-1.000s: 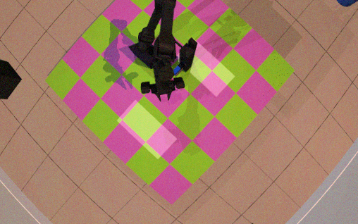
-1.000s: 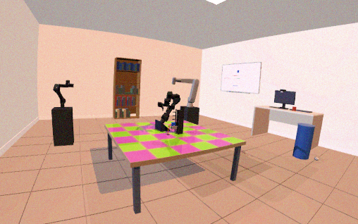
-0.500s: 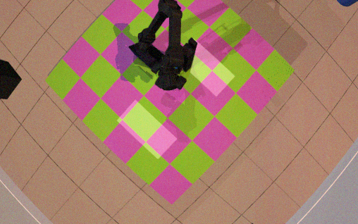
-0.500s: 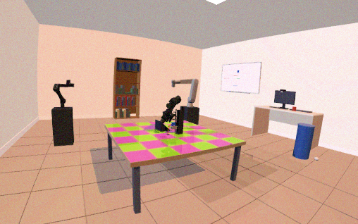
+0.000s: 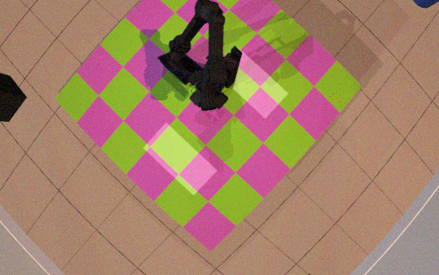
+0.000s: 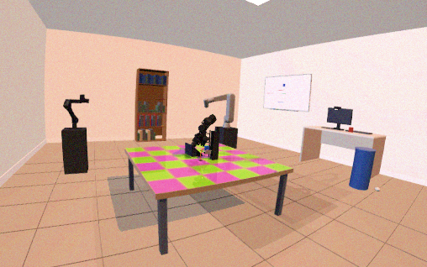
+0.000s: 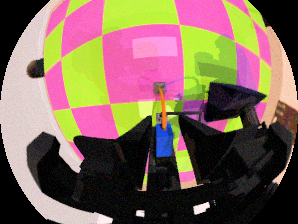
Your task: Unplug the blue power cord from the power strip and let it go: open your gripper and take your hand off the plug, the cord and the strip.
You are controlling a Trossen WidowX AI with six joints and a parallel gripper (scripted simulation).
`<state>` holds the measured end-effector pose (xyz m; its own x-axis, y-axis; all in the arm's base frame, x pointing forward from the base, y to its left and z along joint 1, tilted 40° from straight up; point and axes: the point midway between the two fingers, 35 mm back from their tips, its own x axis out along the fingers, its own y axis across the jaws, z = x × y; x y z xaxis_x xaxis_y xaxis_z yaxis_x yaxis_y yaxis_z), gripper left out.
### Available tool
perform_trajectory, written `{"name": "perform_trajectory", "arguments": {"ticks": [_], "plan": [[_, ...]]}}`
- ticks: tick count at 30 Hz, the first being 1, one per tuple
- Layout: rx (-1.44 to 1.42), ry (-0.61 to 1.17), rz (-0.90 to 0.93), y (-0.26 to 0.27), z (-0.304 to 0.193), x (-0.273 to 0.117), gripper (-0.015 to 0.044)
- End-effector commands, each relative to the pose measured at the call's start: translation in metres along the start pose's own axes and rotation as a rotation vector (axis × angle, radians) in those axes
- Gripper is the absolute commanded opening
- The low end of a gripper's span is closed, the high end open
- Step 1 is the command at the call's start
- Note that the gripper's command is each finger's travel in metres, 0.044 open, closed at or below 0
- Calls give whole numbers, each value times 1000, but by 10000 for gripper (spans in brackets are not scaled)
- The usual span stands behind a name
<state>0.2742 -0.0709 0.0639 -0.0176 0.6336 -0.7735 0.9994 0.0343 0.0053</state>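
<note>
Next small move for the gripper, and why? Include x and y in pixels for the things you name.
I'd ease the gripper (image 5: pixel 209 104) (image 6: pixel 202 151) (image 7: pixel 165 117) down a little, fingers open, before closing. In the wrist view the blue piece (image 6: pixel 207 148) (image 7: pixel 164 142) appears between the fingers with a gap on each side, so it looks lined up but ungripped. Check first that it's the plug: an orange strand (image 7: pixel 164 107) runs to it, and I can't see a blue cord.

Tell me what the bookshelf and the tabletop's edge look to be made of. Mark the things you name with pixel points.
The bookshelf (image 6: pixel 137 107) looks like wood, stained: its frame is an even reddish brown. The tabletop's edge (image 6: pixel 223 183) could be plain wood too, a flat brown band, though laminate would look much the same.
</note>
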Motion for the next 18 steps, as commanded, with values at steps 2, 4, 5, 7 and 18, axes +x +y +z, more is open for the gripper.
{"name": "perform_trajectory", "arguments": {"ticks": [2, 4, 5, 7, 18], "plan": [[8, 6, -2, 0, -6, 0, 160], [8, 6, -2, 0, -9, 0, 160], [8, 6, -2, 0, -11, 0, 160], [8, 6, -2, 0, -14, 0, 160], [8, 7, -2, 0, -32, 0, 160]]}}
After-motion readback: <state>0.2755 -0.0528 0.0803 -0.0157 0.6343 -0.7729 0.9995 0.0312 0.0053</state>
